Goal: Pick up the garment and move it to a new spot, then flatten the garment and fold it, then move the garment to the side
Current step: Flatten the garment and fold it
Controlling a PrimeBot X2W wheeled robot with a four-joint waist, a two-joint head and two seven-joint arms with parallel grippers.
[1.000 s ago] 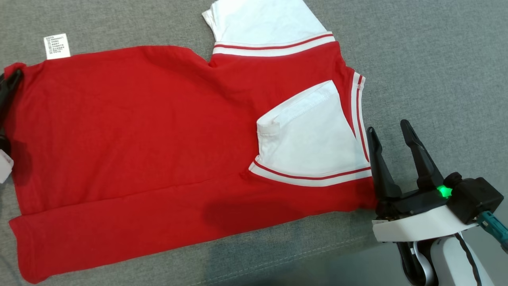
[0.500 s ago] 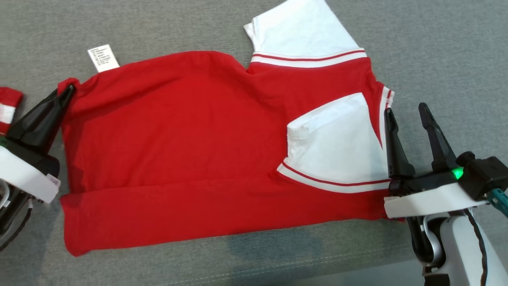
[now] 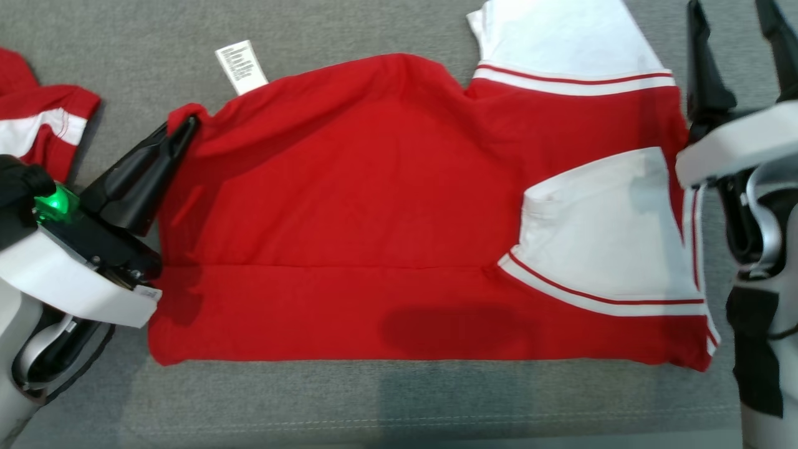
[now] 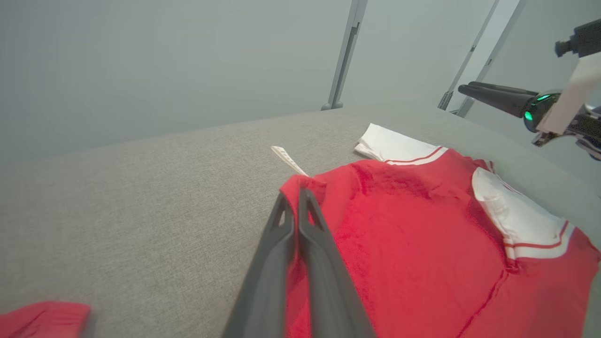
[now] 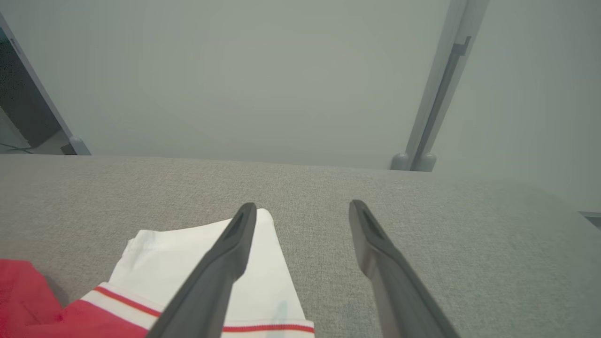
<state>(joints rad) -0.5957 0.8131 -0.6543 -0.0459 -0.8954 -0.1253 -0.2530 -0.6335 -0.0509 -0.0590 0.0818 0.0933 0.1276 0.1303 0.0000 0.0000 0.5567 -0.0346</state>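
The garment (image 3: 374, 206), a red shirt with white sleeves, lies spread on the grey cushion (image 3: 386, 31). My left gripper (image 3: 187, 123) is shut on its far left corner, where the red cloth bunches around the fingertips (image 4: 300, 193). A white label (image 3: 240, 65) sticks out just beyond that corner. My right gripper (image 3: 728, 7) stands open at the garment's right edge, beside the far white sleeve (image 3: 561, 31). In the right wrist view its left finger (image 5: 225, 263) hangs over that sleeve (image 5: 188, 263), and nothing is between the fingertips (image 5: 303, 206).
A second red and white piece of clothing (image 3: 37, 118) lies at the far left of the cushion, also seen at the corner (image 4: 42, 319). A seam (image 3: 436, 421) runs along the cushion's near edge. Pale walls and metal posts (image 5: 436, 94) stand behind.
The head camera has turned, shifting the whole picture right. My right gripper has gone forward along the garment's right edge, from the near sleeve to the far sleeve. The left gripper stays shut on its corner.
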